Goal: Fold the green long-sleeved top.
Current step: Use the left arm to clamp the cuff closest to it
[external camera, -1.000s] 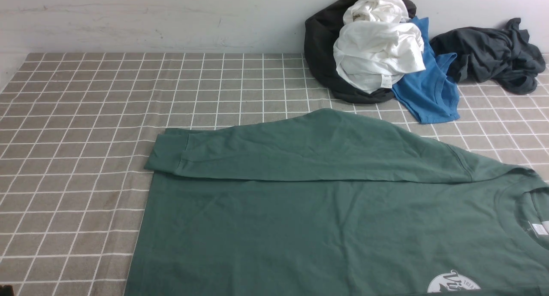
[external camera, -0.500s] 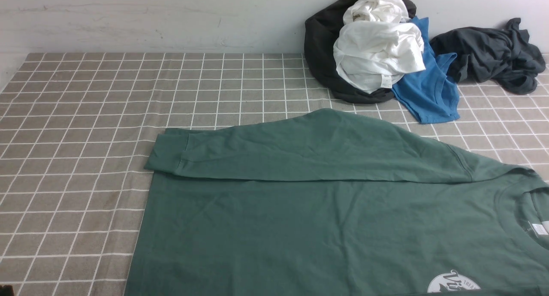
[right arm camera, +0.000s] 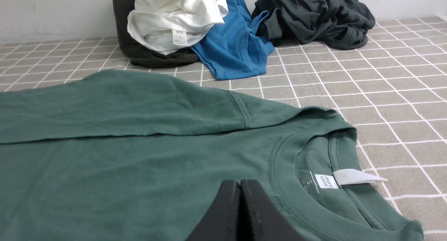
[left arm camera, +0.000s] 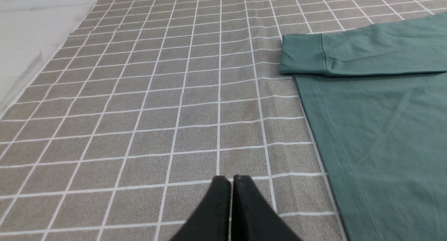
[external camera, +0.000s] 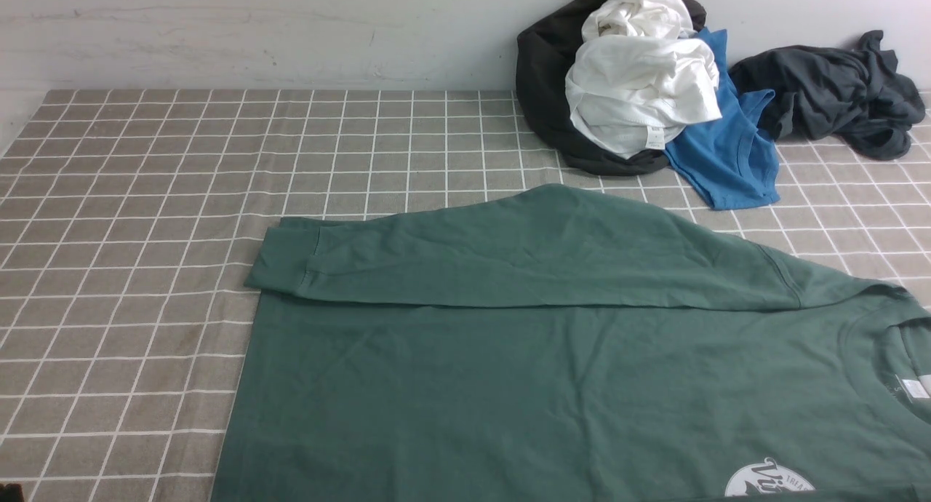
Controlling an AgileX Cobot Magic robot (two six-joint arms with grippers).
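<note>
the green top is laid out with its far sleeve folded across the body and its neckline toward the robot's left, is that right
Not quite: the neckline lies toward the robot's right, as the front view shows. The rest holds: the green top is laid out with its far sleeve folded across the body.

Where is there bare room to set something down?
Bare grid-patterned table lies left of the green top, and beyond its sleeve up to the wall. It's crowded at far right: black, white and blue garments bunch beside the dark grey one.
</note>
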